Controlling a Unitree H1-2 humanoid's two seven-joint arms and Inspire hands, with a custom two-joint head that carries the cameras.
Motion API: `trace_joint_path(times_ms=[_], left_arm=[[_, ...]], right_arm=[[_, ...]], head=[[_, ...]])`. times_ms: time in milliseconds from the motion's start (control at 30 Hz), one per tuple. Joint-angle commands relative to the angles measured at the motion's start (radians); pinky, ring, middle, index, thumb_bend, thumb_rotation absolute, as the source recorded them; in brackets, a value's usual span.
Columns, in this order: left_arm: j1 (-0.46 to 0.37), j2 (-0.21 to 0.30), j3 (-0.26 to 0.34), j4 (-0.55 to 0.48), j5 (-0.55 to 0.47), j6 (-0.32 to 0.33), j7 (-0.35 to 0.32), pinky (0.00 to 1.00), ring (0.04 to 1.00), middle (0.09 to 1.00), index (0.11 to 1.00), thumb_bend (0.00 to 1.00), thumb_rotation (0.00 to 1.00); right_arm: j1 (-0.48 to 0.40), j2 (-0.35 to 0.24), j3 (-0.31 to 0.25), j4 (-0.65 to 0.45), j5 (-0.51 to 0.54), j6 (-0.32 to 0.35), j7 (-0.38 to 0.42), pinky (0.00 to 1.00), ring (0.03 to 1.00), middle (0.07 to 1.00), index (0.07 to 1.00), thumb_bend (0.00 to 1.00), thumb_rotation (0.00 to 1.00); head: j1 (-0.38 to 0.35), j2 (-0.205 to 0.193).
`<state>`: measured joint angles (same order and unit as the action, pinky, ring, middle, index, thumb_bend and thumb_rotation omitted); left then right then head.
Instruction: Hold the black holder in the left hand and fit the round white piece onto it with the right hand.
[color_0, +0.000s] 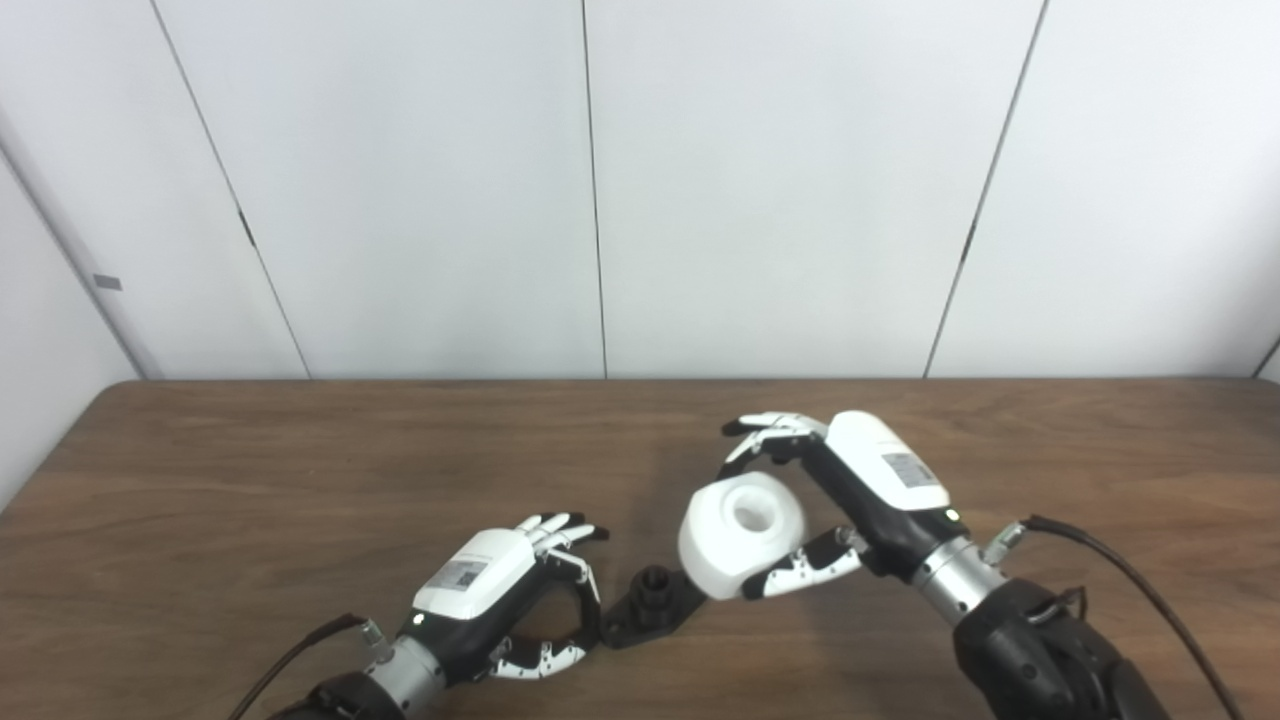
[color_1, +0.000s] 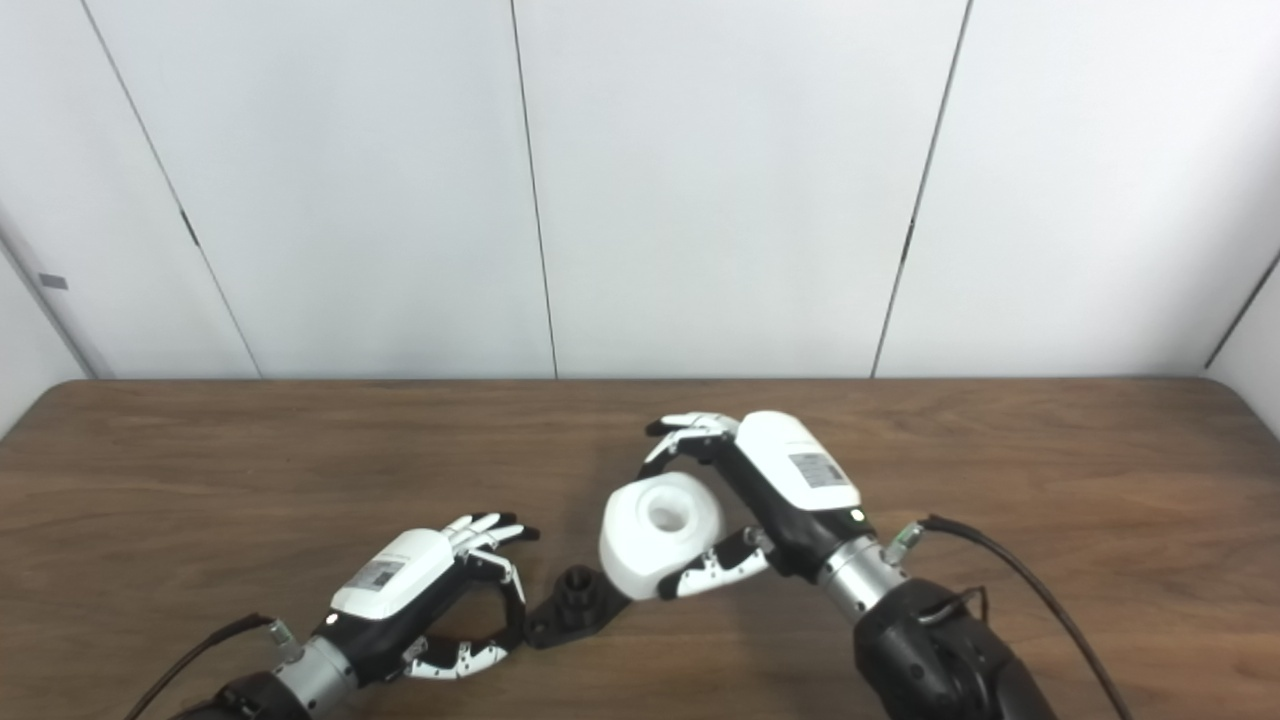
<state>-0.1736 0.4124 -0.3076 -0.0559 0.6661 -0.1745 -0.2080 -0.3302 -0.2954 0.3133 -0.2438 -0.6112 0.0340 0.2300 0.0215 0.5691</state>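
Hands work close together near the front middle of the wooden counter (color_0: 300, 450). The left hand (color_0: 500, 585) lies low over the surface, its fingers (color_0: 560, 525) curled forward and its thumb below, and it pinches the near left edge of the black holder (color_0: 652, 603). That holder is a flat black plate with a short upright threaded stub at its middle; it sits on or just above the counter, and which of the two cannot be told. The right hand (color_0: 850, 500) grasps the round white piece (color_0: 740, 535), with fingers (color_0: 770, 432) arched over its far side and the thumb pressed against its near lower side. The white piece is raised off the counter and tilted, its central hole facing up and toward the camera. Its lower left edge overlaps the right end of the black holder in both views, but the hole is not over the stub, which stands clear just left of the white piece. Black cables trail from both wrists. Plain white wall panels (color_0: 780, 180) stand behind the counter.
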Motion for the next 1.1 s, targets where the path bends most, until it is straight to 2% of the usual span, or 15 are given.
trace_joint_path(times_ms=[0, 333, 1067], left_arm=[[-0.008, 0.000, -0.009, -0.016, 0.011, 0.003, -0.016, 1.00, 0.974, 0.922, 0.483, 0.51, 0.05], [-0.010, -0.007, -0.011, -0.015, 0.012, 0.011, -0.017, 1.00, 0.980, 0.928, 0.483, 0.51, 0.05], [-0.004, -0.011, -0.013, -0.014, 0.011, 0.007, -0.009, 1.00, 0.978, 0.925, 0.484, 0.51, 0.05]], right_arm=[[-0.040, 0.011, -0.002, -0.032, 0.005, -0.038, -0.005, 0.71, 0.853, 0.822, 0.481, 0.50, 0.14], [-0.038, 0.049, 0.024, -0.035, -0.003, -0.054, 0.009, 0.72, 0.864, 0.836, 0.481, 0.50, 0.14], [-0.047, 0.111, 0.035, -0.022, -0.033, -0.075, 0.012, 0.78, 0.872, 0.839, 0.481, 0.50, 0.14]], head=[[0.004, -0.001], [0.011, -0.004], [0.017, -0.002]])
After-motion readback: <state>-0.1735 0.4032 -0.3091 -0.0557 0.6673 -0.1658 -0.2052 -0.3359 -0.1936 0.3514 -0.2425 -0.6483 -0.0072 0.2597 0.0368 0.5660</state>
